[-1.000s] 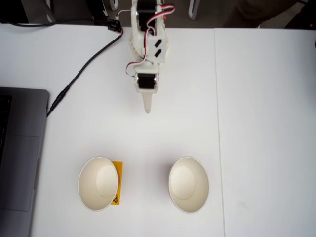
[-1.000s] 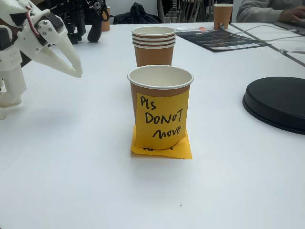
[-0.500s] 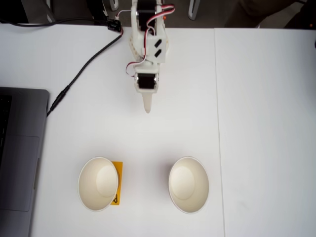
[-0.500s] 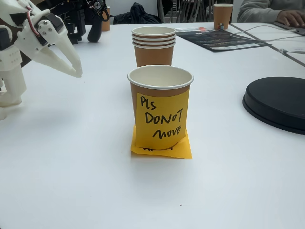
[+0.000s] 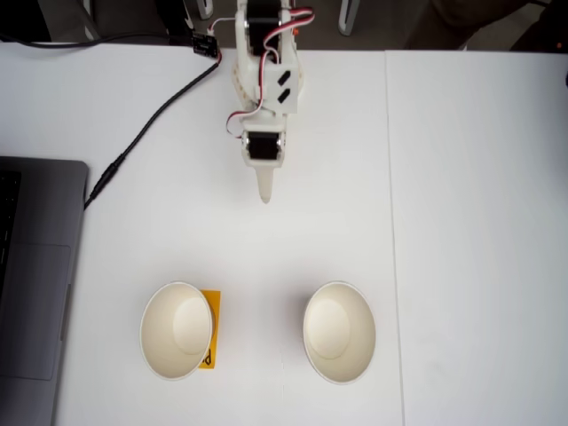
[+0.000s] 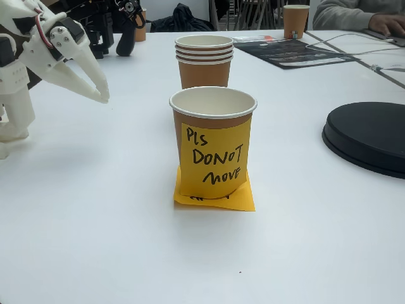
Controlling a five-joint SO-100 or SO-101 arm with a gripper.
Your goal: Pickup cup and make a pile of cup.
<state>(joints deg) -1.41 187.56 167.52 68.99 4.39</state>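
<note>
In the top-down fixed view two cream-white cup mouths stand side by side near the front edge, a left cup (image 5: pixel 177 330) and a right cup (image 5: pixel 339 332). My white gripper (image 5: pixel 264 197) points toward them from the back, well short of both, fingers together and holding nothing. In the low fixed view the near cup (image 6: pixel 213 120) is brown, wears a yellow note reading "PLS DO NOT MOVE" and stands on an orange sticky note (image 6: pixel 243 199). Behind it the far cup (image 6: pixel 204 66) shows three stacked rims. The gripper (image 6: pixel 103 98) hangs at the upper left, apart from both.
A grey laptop (image 5: pixel 35 284) lies at the left edge and a black cable (image 5: pixel 151 120) runs from it toward the arm's base. In the low fixed view a black round disc (image 6: pixel 367 136) lies at the right, another cup (image 6: pixel 295 20) and a person's hand (image 6: pixel 383 24) far back.
</note>
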